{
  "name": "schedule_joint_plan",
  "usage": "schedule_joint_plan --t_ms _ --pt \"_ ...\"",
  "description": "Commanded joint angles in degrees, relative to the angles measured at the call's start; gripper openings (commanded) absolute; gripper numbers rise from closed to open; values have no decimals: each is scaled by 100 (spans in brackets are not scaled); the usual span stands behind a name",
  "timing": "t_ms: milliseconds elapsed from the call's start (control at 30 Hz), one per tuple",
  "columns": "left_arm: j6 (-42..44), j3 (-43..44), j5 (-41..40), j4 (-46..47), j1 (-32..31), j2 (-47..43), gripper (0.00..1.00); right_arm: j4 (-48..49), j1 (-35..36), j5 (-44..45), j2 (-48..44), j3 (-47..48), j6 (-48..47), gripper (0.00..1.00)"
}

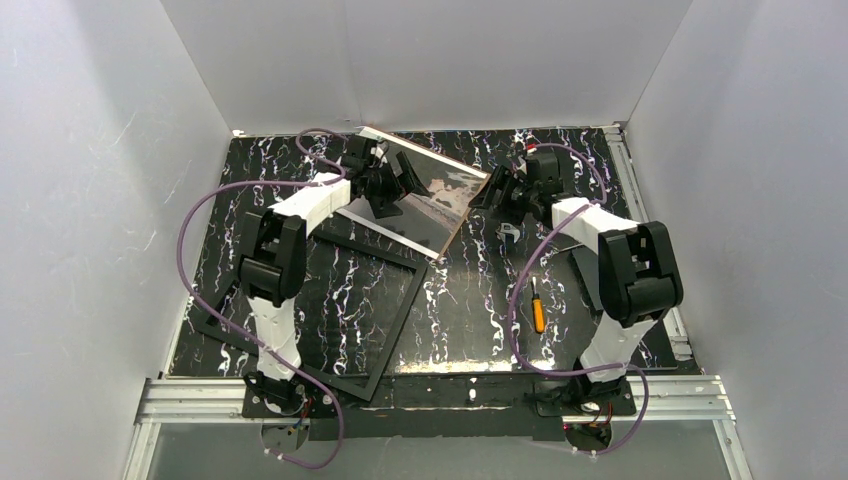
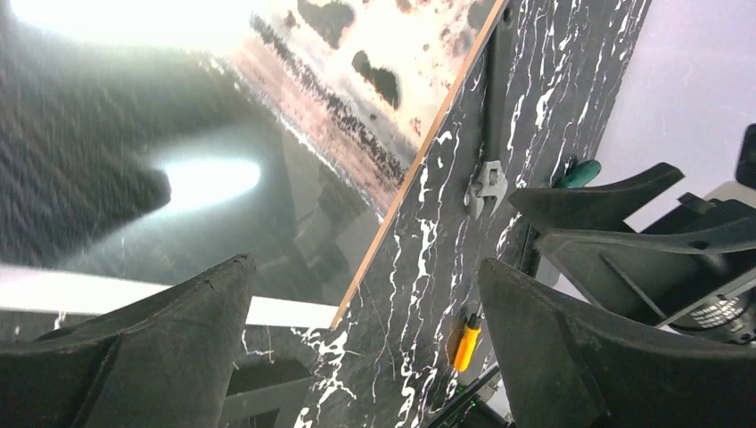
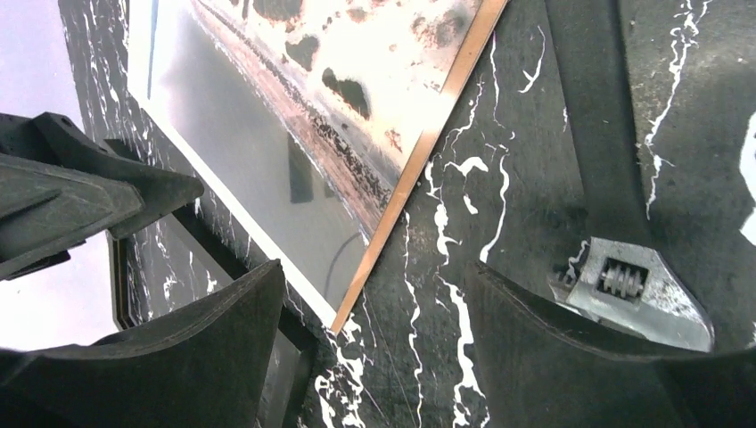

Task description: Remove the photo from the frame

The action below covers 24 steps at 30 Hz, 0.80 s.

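Observation:
The photo (image 1: 445,205) lies face up and askew at the back middle of the table, out of the frame, brown edge showing. Its near edge lies by the frame's far corner. The frame (image 1: 396,332), thin and black, lies flat at the front left. My left gripper (image 1: 405,180) hovers open over the photo's middle. In the left wrist view (image 2: 364,267) the photo (image 2: 339,107) and its near corner show between the fingers. My right gripper (image 1: 497,190) is open beside the photo's right edge. The right wrist view (image 3: 374,267) shows the photo (image 3: 267,152), the same corner and the frame (image 3: 214,245).
An adjustable wrench (image 1: 507,232) lies just right of the photo, close under my right gripper; it also shows in the right wrist view (image 3: 637,285). An orange screwdriver (image 1: 537,312) lies nearer the front. White walls close in the black marbled table (image 1: 470,300) on three sides.

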Motion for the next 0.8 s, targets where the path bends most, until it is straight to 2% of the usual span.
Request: schedule_joint_plan --t_ms 0,133,367,600,767 --pt "210 543 437 -516 88 351 96 744 22 -113 211 -17 486 80" --pt "207 802 537 -600 117 714 95 880 -8 -13 340 40 445 76" --pt "250 732 408 -720 125 862 95 992 -127 -37 846 534 391 67" --pt "47 554 -34 -1301 217 894 94 656 -334 168 1445 1485 197 59" --pt "-137 376 -65 -1406 292 935 95 340 -415 306 1982 2286 41 55"
